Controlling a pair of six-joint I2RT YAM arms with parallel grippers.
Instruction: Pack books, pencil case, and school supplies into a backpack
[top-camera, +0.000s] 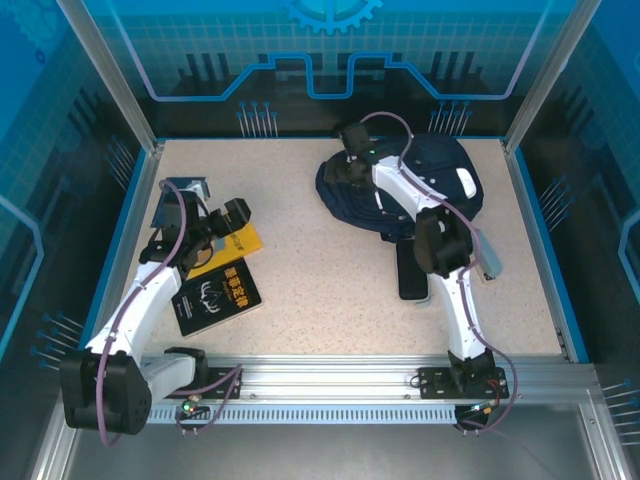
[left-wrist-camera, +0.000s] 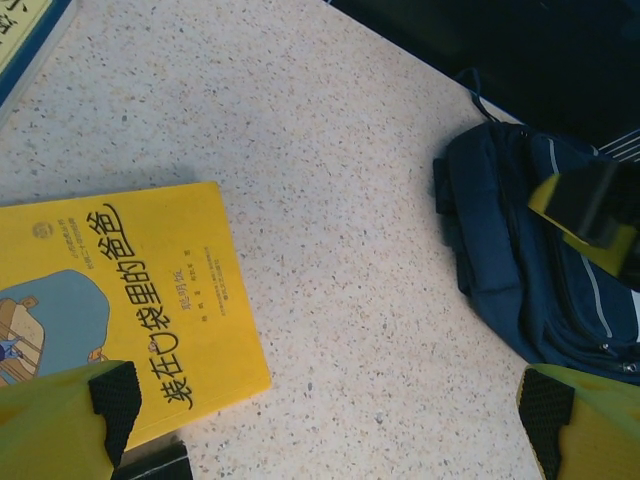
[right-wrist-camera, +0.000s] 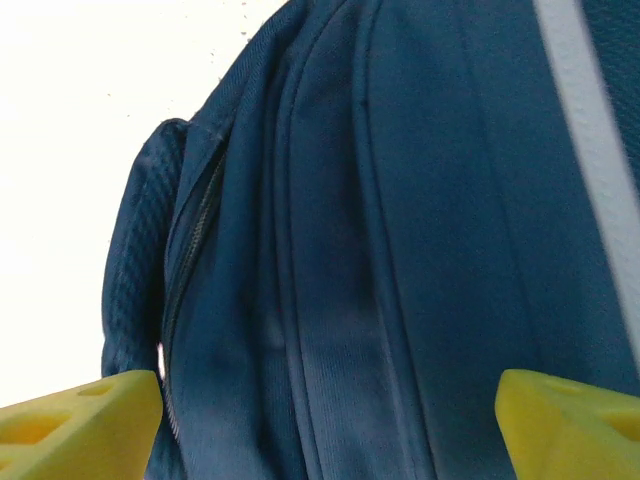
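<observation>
2 gape: left end effector (left-wrist-camera: 330, 425) above yellow book (left-wrist-camera: 130, 300), right end effector (right-wrist-camera: 330, 410) over backpack (right-wrist-camera: 400, 200) beside dark oblong item (top-camera: 411, 272).

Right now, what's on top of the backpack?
The right gripper, jaws open, sits close above the backpack; contact unclear. No books lie on it. The right arm covers part of its middle.

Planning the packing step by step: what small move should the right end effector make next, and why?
Probably lower the right end effector slightly and close on the fabric beside the zipper. Its fingers stand open just above the backpack, which looks zipped shut, while the yellow book lies outside it.
</observation>
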